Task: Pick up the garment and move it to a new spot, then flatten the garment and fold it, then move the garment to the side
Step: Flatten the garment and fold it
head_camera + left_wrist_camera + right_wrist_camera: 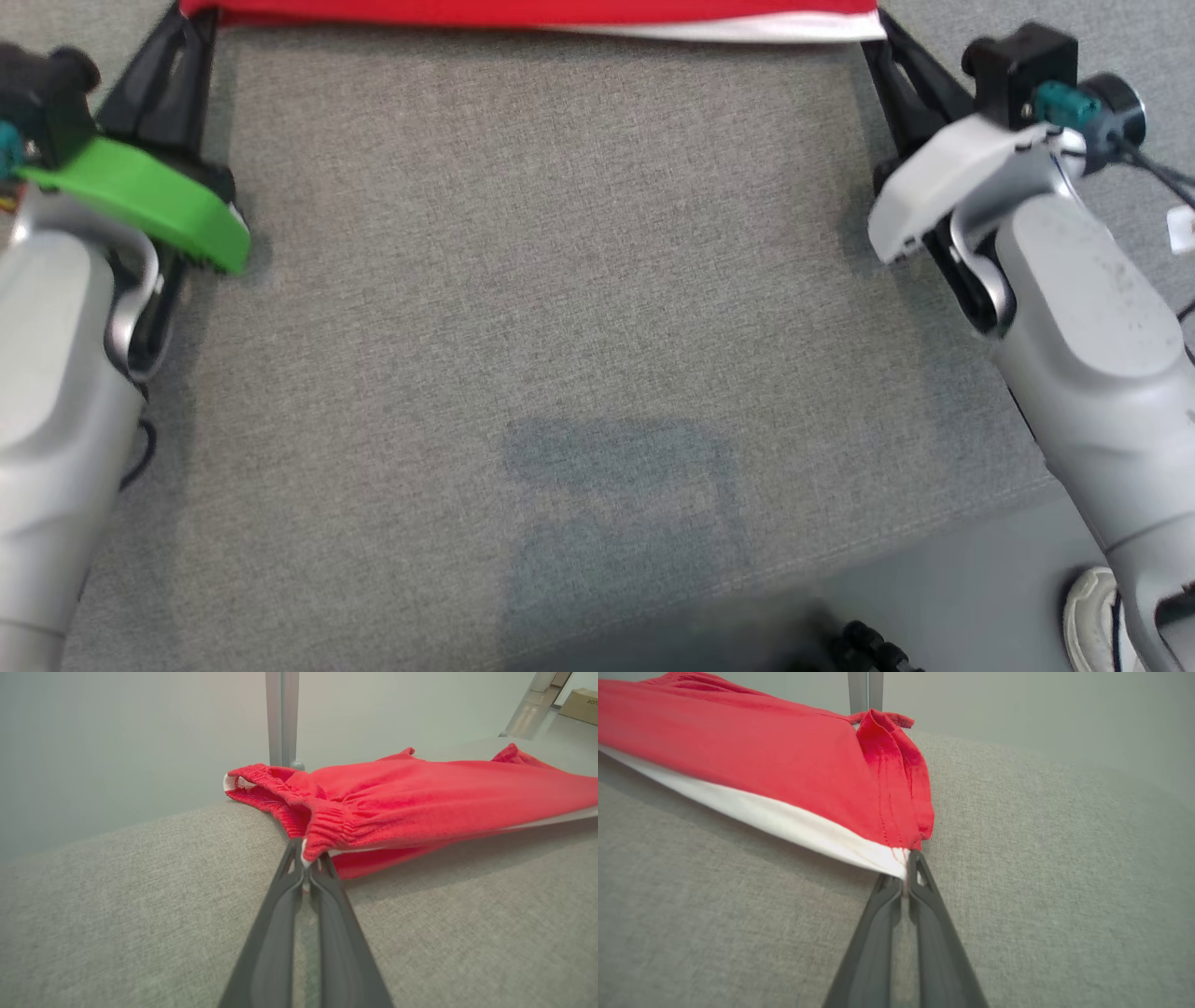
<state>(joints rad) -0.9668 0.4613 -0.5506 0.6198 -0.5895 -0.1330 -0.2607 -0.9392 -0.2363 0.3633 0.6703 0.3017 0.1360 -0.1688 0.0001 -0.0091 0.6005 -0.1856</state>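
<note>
**Red shorts stretched on two thin pinches**

Strung taut between both hands along the far edge of the grey fabric tabletop (560, 280), with the near edge of the red shorts (420, 793) lifted just clear of the surface. Clamped by the left hand (306, 863) at a corner of the elastic waistband (327, 826). Clamped by the right hand (908, 868) at the opposite corner, right where the white edge (784, 821) meets the stitched hem.

Likely to slip if pulled any wider apart: only a sliver of cloth seems caught between each pair of tips. Could also snag or drag on the textured tabletop if lowered while stretched, leaving wrinkles under the fold. Might slide off the back edge if released so near it. Uneven pull from one side would probably skew the cloth.

No brand or label visible on the shorts. Partial lettering on a cardboard box (581, 702) in the background, too cropped and blurred to read.
</note>
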